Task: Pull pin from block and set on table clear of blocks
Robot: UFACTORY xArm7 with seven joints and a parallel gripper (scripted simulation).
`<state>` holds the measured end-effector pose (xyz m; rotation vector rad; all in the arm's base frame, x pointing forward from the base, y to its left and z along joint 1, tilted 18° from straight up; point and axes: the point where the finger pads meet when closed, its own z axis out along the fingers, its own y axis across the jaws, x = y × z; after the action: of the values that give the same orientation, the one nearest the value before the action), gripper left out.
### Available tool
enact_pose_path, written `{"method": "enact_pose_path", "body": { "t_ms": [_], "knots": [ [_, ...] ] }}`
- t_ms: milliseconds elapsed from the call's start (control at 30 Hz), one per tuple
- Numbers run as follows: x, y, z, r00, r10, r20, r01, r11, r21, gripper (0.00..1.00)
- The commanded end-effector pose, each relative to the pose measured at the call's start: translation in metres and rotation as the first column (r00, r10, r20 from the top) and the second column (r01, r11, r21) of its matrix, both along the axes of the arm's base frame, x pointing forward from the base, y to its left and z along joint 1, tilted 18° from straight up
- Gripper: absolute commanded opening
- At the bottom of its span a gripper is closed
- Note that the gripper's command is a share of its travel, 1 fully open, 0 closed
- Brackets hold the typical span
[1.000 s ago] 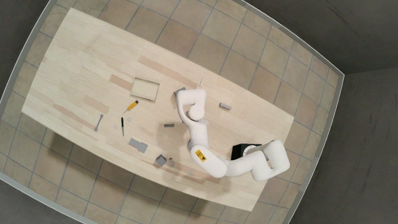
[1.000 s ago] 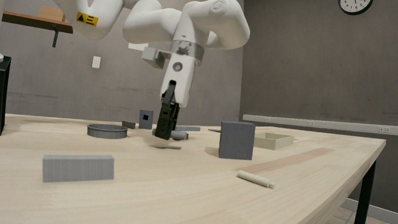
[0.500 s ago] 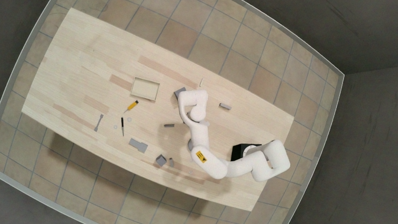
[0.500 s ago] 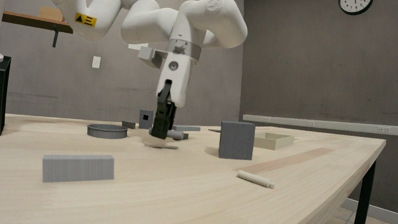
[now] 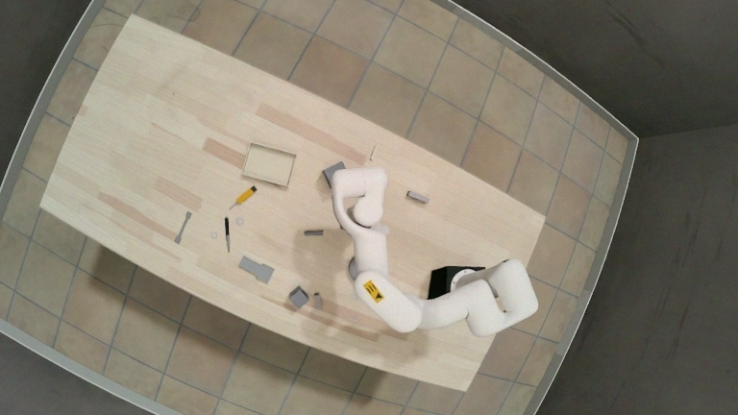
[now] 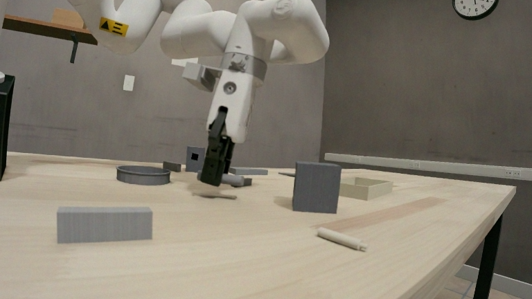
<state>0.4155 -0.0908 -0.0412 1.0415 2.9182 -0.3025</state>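
Observation:
My gripper [image 6: 212,177] is shut on a short grey pin [image 6: 232,179]. It holds the pin level, a little above the table, with a shadow right beneath it. In the overhead view the arm's wrist [image 5: 363,193] hides the fingers and the pin. A grey block with a dark square hole [image 6: 194,158] stands upright farther back; it also shows in the overhead view [image 5: 298,297]. A plain grey cube [image 6: 316,192] stands to the right of the gripper, apart from it, and shows in the overhead view [image 5: 333,173].
A long grey block [image 6: 104,223] lies at the front left and a cream peg [image 6: 341,239] at the front right. A grey ring [image 6: 143,174], a flat grey bar [image 6: 247,170] and a shallow tray [image 6: 364,187] lie beyond. Small tools [image 5: 227,231] lie near the tray's far side.

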Motion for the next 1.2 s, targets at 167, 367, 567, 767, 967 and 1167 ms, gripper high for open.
{"method": "enact_pose_path", "body": {
  "t_ms": [167,367,567,767,967,1167],
  "knots": [
    [0.002,-0.001,-0.005,1.0,-0.001,0.011,0.001,1.0,-0.002,0.0],
    [0.002,-0.001,-0.006,1.0,-0.001,0.011,0.001,1.0,-0.002,0.0],
    [0.003,-0.003,-0.012,1.0,0.0,0.014,0.0,1.0,-0.002,0.0],
    [0.004,-0.004,-0.013,1.0,0.0,0.014,0.0,1.0,-0.002,0.0],
    [0.004,-0.005,-0.015,1.0,0.0,0.014,0.0,1.0,-0.002,0.0],
    [0.004,-0.005,-0.015,1.0,0.0,0.014,0.0,1.0,-0.002,0.0]
  ]
}}
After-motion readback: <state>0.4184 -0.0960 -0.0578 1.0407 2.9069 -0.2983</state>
